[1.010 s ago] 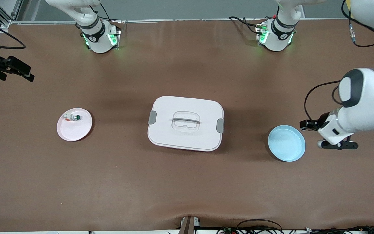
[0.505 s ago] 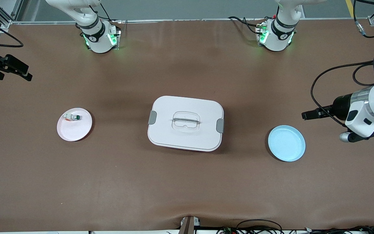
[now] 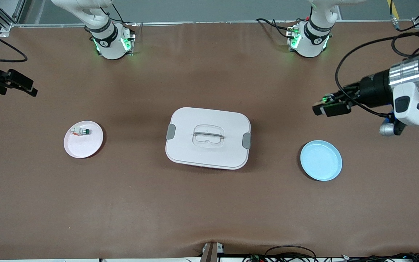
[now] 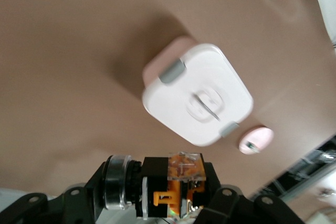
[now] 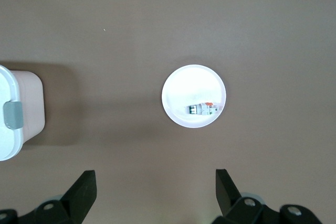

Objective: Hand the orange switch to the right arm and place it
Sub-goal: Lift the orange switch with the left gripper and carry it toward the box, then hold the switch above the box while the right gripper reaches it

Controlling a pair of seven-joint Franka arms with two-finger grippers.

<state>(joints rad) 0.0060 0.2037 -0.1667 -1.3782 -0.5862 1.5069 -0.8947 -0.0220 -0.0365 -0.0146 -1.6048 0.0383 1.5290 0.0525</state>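
The orange switch (image 4: 176, 184), a small black box with a glowing orange middle and a silver ring at one end, is clamped in my left gripper (image 4: 170, 198). In the front view the left gripper (image 3: 326, 107) hangs in the air with the switch (image 3: 335, 109), over bare table at the left arm's end, beside the blue plate (image 3: 321, 160). My right gripper (image 3: 20, 85) is open and empty at the right arm's end, up over the table near the pink plate (image 3: 83, 139). Its fingers stand wide apart in the right wrist view (image 5: 155, 187).
A white lidded box (image 3: 208, 138) with a handle stands mid-table. The pink plate (image 5: 193, 96) holds a small white part with a green knob (image 3: 82, 131). The blue plate holds nothing. Cables lie along the table's front edge.
My left gripper has risen from beside the blue plate and swung toward the table's middle, holding the switch. My right gripper has hardly moved.
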